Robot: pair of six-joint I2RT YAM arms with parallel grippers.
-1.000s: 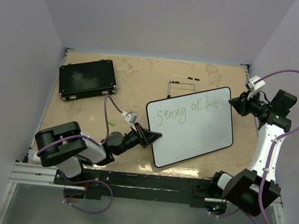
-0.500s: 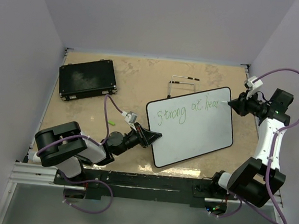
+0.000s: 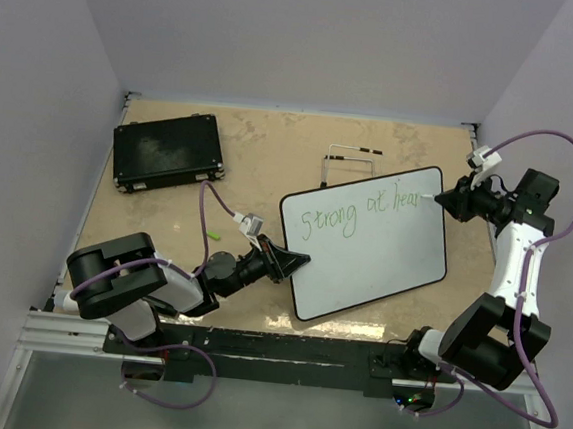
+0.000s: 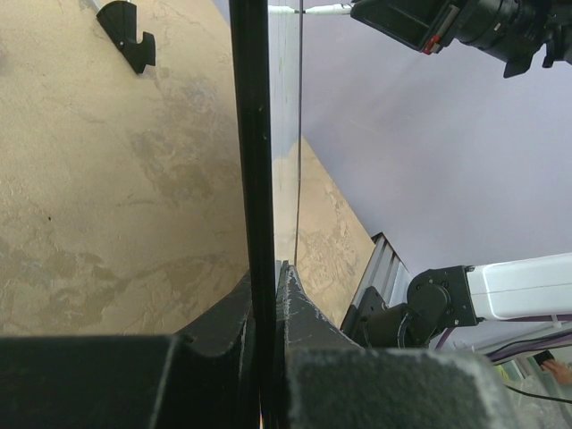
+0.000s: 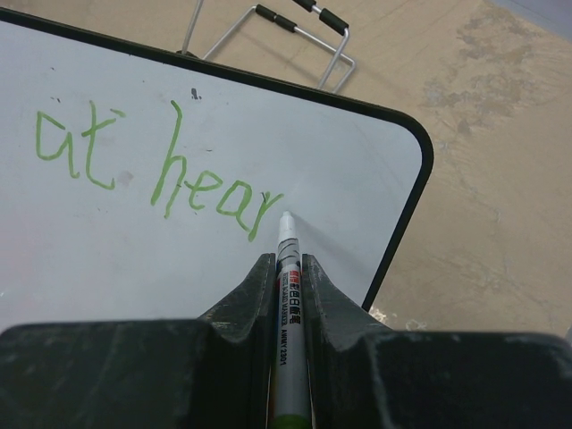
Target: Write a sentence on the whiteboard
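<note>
A: Where's the whiteboard (image 3: pixel 364 243)?
B: Tilted up off the surface (image 3: pixel 273 138), right of centre, skewed so its far-right corner points at the right arm. Black case (image 3: pixel 167 151) sits far left, well apart. Wire stand (image 3: pixel 351 160) sticks out from behind the board's far edge.
A: Left tool (image 3: pixel 298 260)?
B: Clenched on the board's near-left rim. Wrist view shows the rim edge-on, pinched between both fingers (image 4: pixel 308 313). I read it as a clamp that stops the board sliding under pen pressure.
A: Right tool (image 3: pixel 444 199)?
B: Clenched on a white marker (image 5: pixel 288 268). The barrel runs along the finger slot with the tip sticking out ahead. Gripping near the tip makes for a stiff point, I'd guess.
A: Tip on the board?
B: At the board, just right of the last letter. Touching or just off, can't tell.
A: The sentence (image 3: pixel 362 209)?
B: Green, one line along the far edge, slanting with the board: "Strong at hear". Last word looks unfinished. Near half of the board is bare.
A: Progress?
B: Roughly midway, my estimate. Next stroke probably closes that word, tight against the right rim.
A: Risks?
B: Running off the rounded corner. Or the board pivoting about the left clamp, since it's held at one spot only. There's also a small green piece (image 3: pixel 214 236) near the left arm. Possibly the cap, too small to confirm.
</note>
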